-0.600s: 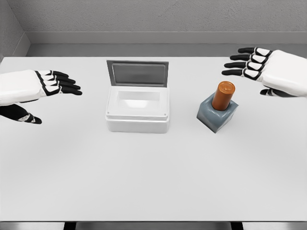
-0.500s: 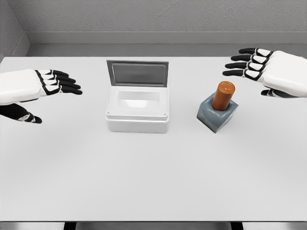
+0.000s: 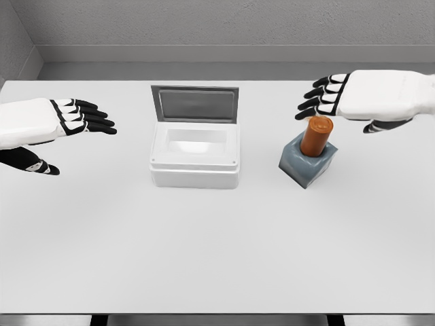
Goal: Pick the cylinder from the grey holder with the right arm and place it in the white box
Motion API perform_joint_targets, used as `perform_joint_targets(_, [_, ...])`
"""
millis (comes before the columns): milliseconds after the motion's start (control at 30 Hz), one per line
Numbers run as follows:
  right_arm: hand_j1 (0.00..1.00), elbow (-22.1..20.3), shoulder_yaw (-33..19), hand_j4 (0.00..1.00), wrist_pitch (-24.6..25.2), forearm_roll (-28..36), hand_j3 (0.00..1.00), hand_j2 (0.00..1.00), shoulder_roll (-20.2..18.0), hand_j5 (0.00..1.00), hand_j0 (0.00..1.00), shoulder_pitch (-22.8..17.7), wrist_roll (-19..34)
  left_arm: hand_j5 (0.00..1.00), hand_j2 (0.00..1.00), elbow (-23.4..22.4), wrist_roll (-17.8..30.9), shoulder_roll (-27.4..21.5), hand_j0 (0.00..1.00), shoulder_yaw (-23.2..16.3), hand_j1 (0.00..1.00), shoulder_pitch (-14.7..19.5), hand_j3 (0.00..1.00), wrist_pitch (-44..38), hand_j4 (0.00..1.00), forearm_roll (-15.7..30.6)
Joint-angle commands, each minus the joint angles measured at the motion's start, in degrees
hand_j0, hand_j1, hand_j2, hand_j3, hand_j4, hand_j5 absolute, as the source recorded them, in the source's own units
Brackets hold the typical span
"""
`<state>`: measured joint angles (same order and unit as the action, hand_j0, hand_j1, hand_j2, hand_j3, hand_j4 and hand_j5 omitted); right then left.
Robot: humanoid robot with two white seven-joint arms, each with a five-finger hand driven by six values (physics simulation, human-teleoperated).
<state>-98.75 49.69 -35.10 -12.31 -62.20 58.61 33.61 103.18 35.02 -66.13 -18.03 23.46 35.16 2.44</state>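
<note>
Cylinder point(image 3: 317, 135): orange, upright in the grey holder point(image 3: 308, 163), right of the box on the table point(image 3: 217, 244)
Right hand point(image 3: 360, 98): above and just behind the cylinder top, fingers point(image 3: 316, 102) straight and spread toward the left, gripping nothing; thumb hangs below the palm
Box point(image 3: 195, 156): white, lid point(image 3: 194, 104) standing open at the back, inside bare
Left hand point(image 3: 47, 122): at the left edge over the table, well apart from the box, fingers extended and relaxed, holding nothing
</note>
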Motion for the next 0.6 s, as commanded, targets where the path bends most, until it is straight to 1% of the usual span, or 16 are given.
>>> perform_joint_targets(0, [0.99,1.7,0.3,0.99,0.1,-2.3,0.99,0.99,4.0,0.99,0.99,0.2,1.4,1.00,1.00,0.0,0.0,-0.1,1.00,0.0,1.00,0.0,1.00,-0.2,1.00,0.3])
perform_joint_targets(67, [0.99,1.7,0.3,0.99,0.1,-3.1,0.99,0.99,4.6,0.99,0.99,1.5,1.4,1.00,1.00,-0.1,0.0,0.0,1.00,-0.1,1.00,-0.3,1.00,-0.2,1.00,-0.6])
perform_joint_targets(100, [0.99,2.0,0.4,0.99,0.1,-4.9,0.99,0.99,5.7,0.99,0.99,1.7,1.4,1.00,1.00,0.0,0.0,0.5,1.00,-0.1,1.00,-0.4,1.00,-0.2,1.00,-1.0])
perform_joint_targets(133, [0.99,2.2,0.7,0.99,0.1,-7.1,0.99,0.99,5.5,0.99,0.99,1.6,1.4,1.00,1.00,-0.3,0.0,0.6,1.00,-0.1,1.00,-0.6,1.00,-0.2,1.00,-1.1])
perform_joint_targets(233, [0.99,2.3,3.9,0.99,0.1,-10.8,0.99,0.99,5.5,0.99,0.99,1.9,1.4,1.00,1.00,-0.2,0.0,0.8,1.00,-0.8,1.00,-0.5,1.00,-0.2,1.00,-0.9])
perform_joint_targets(300, [0.99,2.3,5.2,0.99,0.1,-11.7,0.99,0.99,5.9,0.99,0.99,1.9,1.4,1.00,1.00,-0.1,0.0,0.9,1.00,-0.9,1.00,-0.5,1.00,-0.2,1.00,-0.7])
perform_joint_targets(333, [0.99,2.3,5.8,0.99,0.1,-12.8,0.99,0.99,6.0,0.99,0.99,1.9,1.4,1.00,1.00,0.0,0.0,2.6,1.00,-1.0,1.00,-0.6,1.00,-0.2,1.00,-0.7])
perform_joint_targets(433, [0.99,4.7,7.5,0.99,0.1,-15.1,0.99,0.99,8.2,0.99,0.99,1.9,1.4,1.00,1.00,0.0,0.0,2.1,1.00,-0.9,1.00,0.3,1.00,-0.2,1.00,-0.2])
perform_joint_targets(567, [0.99,4.5,8.5,0.99,0.1,-15.4,0.99,0.99,8.6,0.99,0.99,1.9,1.4,1.00,1.00,0.0,0.0,2.0,1.00,-0.9,1.00,0.5,1.00,-0.2,1.00,-0.2])
